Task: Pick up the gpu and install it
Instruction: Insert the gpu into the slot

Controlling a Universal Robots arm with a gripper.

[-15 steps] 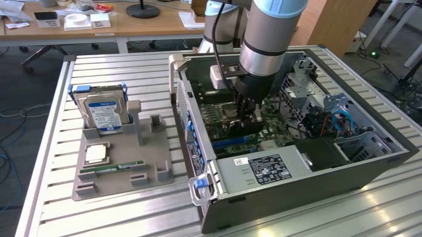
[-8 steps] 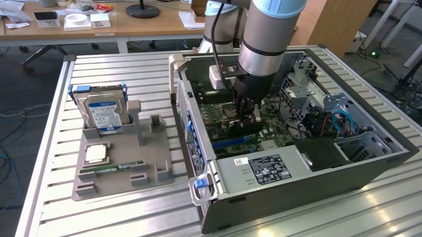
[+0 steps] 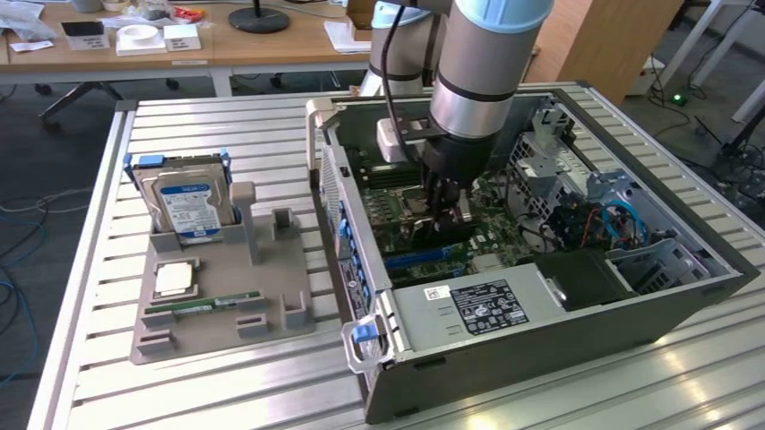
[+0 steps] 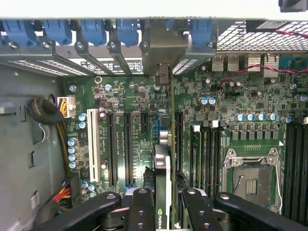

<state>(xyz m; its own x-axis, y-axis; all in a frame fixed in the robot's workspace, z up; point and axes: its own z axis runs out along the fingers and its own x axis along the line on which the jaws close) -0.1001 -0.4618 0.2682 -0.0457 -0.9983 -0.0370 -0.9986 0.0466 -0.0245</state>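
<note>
Black hand (image 4: 166, 204) pinching the gpu (image 4: 162, 166) edge-on, down inside the open computer case (image 3: 574, 331). Card held upright just over the motherboard (image 4: 240, 96), running along the expansion slots (image 4: 118, 144), silvery bracket (image 4: 163, 45) at the case's rear wall. Seated or not: cannot tell. Farther off on the slatted table (image 3: 215, 134), beside the case: grey holder (image 3: 215, 336) with hard drive (image 3: 189, 210) and RAM stick (image 3: 203, 306).

The pincer (image 4: 168, 212) hides the near end of the gpu (image 4: 162, 166), seen edge-on.
</note>
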